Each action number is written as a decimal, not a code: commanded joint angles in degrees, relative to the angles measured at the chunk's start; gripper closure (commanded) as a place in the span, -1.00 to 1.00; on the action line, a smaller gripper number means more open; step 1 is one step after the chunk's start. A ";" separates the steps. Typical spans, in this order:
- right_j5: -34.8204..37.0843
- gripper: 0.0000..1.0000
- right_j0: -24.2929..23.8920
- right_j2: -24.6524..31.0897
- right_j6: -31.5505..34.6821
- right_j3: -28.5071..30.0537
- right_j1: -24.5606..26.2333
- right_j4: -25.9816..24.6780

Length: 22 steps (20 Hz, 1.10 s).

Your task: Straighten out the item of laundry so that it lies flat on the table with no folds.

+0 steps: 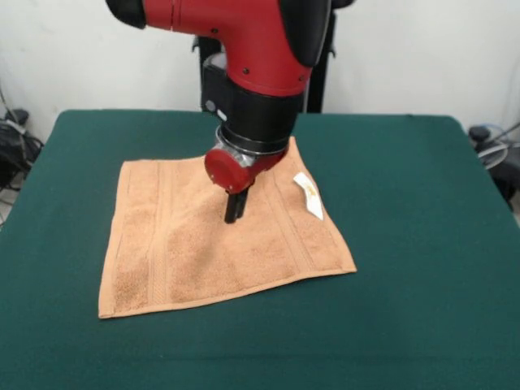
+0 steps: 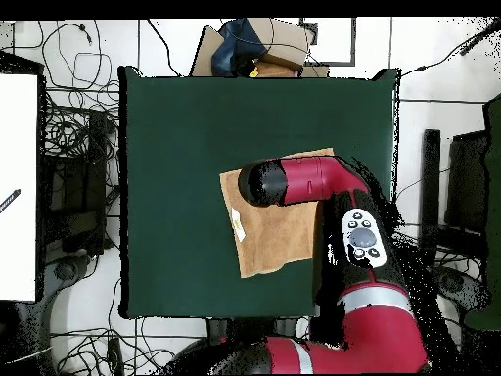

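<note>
From the front, the light orange-brown terry towel (image 1: 219,240) lies spread out and nearly flat on the dark green felt-covered table (image 1: 406,211), directly beneath the black gripper (image 1: 234,207), whose narrowed tips hang above its middle. Stripe bands run either side; a small white tag (image 1: 309,196) sits beside the gripper.

Overhead, the red arm (image 2: 323,186) covers part of the towel (image 2: 279,235).

We see the towel (image 1: 219,240) spread on the desk (image 1: 422,244) near its middle, our end effector (image 1: 234,208) over the towel's centre, the tag (image 1: 309,196) at its two o'clock.
</note>
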 commanded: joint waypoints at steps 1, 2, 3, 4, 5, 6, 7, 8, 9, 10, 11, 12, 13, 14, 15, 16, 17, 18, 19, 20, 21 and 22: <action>-3.59 1.00 1.66 -1.75 17.39 4.26 3.95 2.39; -3.86 1.00 1.73 -1.78 17.53 4.43 4.08 2.45; -3.98 1.00 1.81 -1.69 17.70 4.36 4.23 2.67; -3.98 1.00 1.97 -1.63 17.95 4.15 4.44 2.91; -4.12 1.00 2.21 -1.72 18.31 3.92 4.71 2.99; -4.26 1.00 2.45 -1.81 18.68 3.69 4.97 3.07; -4.56 1.00 2.68 -1.95 19.02 3.72 5.12 3.15; -4.87 1.00 2.91 -2.08 19.37 3.74 5.27 3.24; -4.88 1.00 3.31 -2.24 19.74 3.72 5.25 3.43; -4.89 1.00 3.70 -2.40 20.11 3.69 5.23 3.62; -4.85 1.00 4.11 -2.63 20.48 3.80 5.07 3.87; -5.51 1.00 4.49 -2.99 21.03 4.76 4.83 3.95; -5.53 1.00 5.13 -3.43 21.66 5.00 4.61 4.24; -5.77 1.00 5.67 -3.71 22.13 5.36 4.42 4.53; -6.32 1.00 6.04 -4.09 22.63 5.95 4.20 4.70; -6.88 1.00 6.50 -4.45 23.01 6.46 4.15 4.79; -7.36 1.00 7.06 -4.76 23.64 6.65 4.23 5.08; -7.42 1.00 7.79 -5.23 24.19 6.57 4.45 5.44; -8.08 1.00 8.29 -5.61 24.61 6.86 4.62 5.79; -8.54 1.00 8.89 -6.00 24.98 6.87 4.87 6.05; -8.91 1.00 9.22 -6.21 25.12 6.94 5.02 6.40; -9.28 1.00 9.56 -6.42 25.26 7.00 5.16 6.76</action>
